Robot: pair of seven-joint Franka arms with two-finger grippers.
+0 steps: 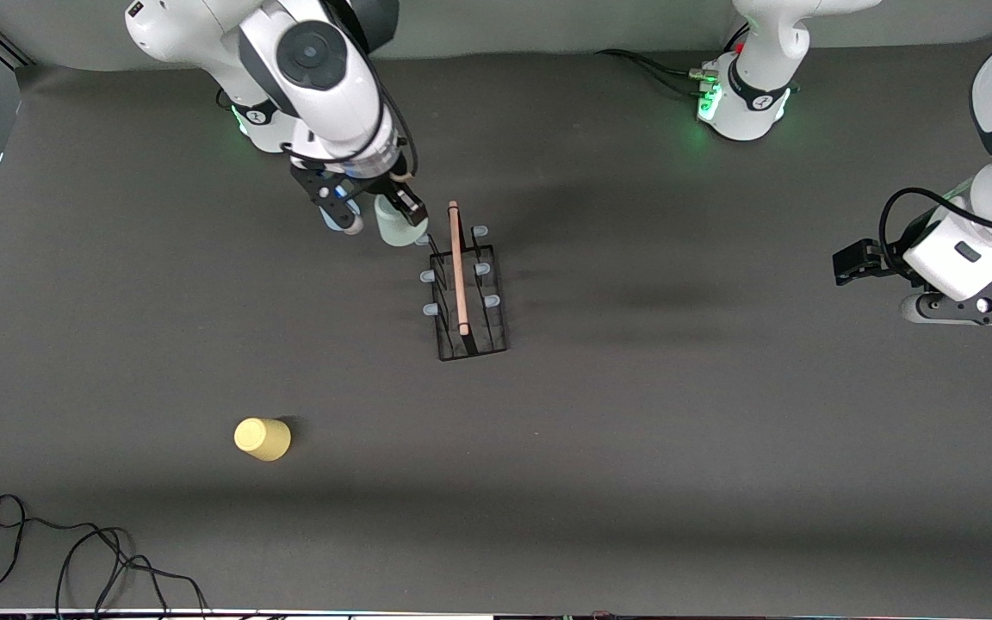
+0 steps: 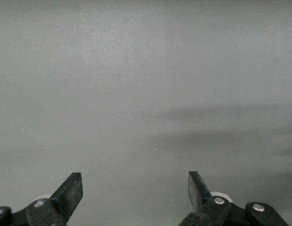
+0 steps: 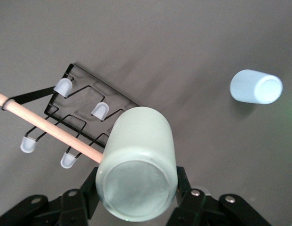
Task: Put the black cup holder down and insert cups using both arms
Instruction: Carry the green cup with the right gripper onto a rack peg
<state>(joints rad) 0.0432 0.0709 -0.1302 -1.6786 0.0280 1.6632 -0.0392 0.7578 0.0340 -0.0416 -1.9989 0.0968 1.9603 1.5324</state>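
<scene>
Front view, scanning from the right arm's end of the desk [image 1: 634, 448]: yellow cup [image 1: 263, 438] sits alone, mouth down by the look of it, nearer the camera than the rack and well apart from it. Right gripper [image 1: 375, 217] hangs over the desk just beside the rack's [image 1: 467, 293] end that lies farthest from the camera, clamped on the green cup [image 1: 394, 222]. Rack stands on the desk mid-table, its wooden rod [image 1: 459, 267] running toward and away from the camera; three blue-tipped pegs show on each side of the rod. The move likely turns on this: the nearest peg [image 1: 423, 241] lies just off the cup toward the rack, so the cup's mouth must line up with that peg's slant. Right arm is far the nearer one. Left gripper [image 1: 858, 263] waits over bare desk at the left arm's end, well apart from the rack. Left wrist view: fingers [image 2: 70, 190] spread wide, nothing between them, only grey desk below. Right wrist view gives what the front view cannot: the green cup's closed base [image 3: 136, 188] faces the camera, fingers pinching its sides, so its mouth points away toward the desk; rack pegs lie just beside it, and a blue cup [image 3: 256, 87], hidden under the arm in the front view, stands mouth down on the desk nearby.
</scene>
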